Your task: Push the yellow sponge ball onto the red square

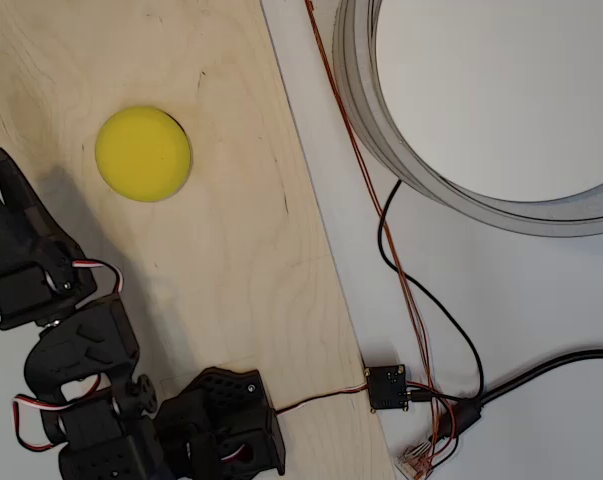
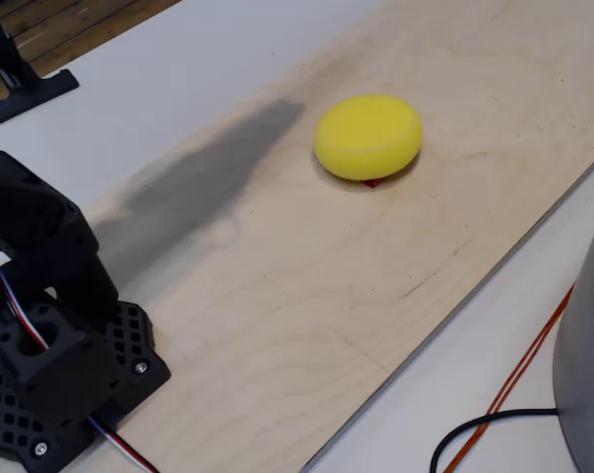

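The yellow sponge ball [image 1: 143, 153] rests on the plywood board [image 1: 231, 260], in the upper left of the overhead view. In the fixed view the ball [image 2: 367, 136] sits on top of the red square [image 2: 372, 182], of which only a thin sliver shows under the ball's near edge. My black gripper [image 1: 3, 175] lies at the left edge of the overhead view, well left of the ball and apart from it. Its fingers are open with nothing between them.
The arm's base [image 2: 50, 374] stands at the board's near left corner. On the white table to the right are a large grey ring [image 1: 461, 190], a small circuit board [image 1: 388, 387] and orange and black cables [image 1: 401, 280]. A black stand [image 2: 21, 79] sits far left.
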Robot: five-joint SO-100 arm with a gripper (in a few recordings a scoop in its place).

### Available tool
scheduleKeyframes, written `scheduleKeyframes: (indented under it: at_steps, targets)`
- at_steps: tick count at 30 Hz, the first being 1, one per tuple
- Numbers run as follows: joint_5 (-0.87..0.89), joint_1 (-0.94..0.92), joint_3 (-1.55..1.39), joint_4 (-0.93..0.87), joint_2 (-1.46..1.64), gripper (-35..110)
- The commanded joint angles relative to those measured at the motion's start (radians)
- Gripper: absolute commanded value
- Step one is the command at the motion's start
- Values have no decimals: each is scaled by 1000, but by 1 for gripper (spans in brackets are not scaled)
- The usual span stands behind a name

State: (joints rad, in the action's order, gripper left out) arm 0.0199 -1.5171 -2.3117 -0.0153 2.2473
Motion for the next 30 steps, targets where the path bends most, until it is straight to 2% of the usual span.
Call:
scheduleKeyframes:
  at_steps: [1,6,10,14,15,18,21,26,27,29,30]
  targets:
    - [8,-6,37,23,15,26]
    - [6,-9,35,21,15,27]
    - [-29,-20,63,-26,-20,38]
    - [-37,-25,78,-28,-28,37]
    - [-37,-25,78,-28,-23,35]
    - [17,-55,127,-25,-41,0]
    - [35,-104,196,-87,-101,-1]
    - [35,-94,193,-77,-101,0]
    - [35,-92,190,-71,-101,4]
    - [-52,-60,173,-71,-89,31]
    - [-89,-43,161,-71,-78,35]
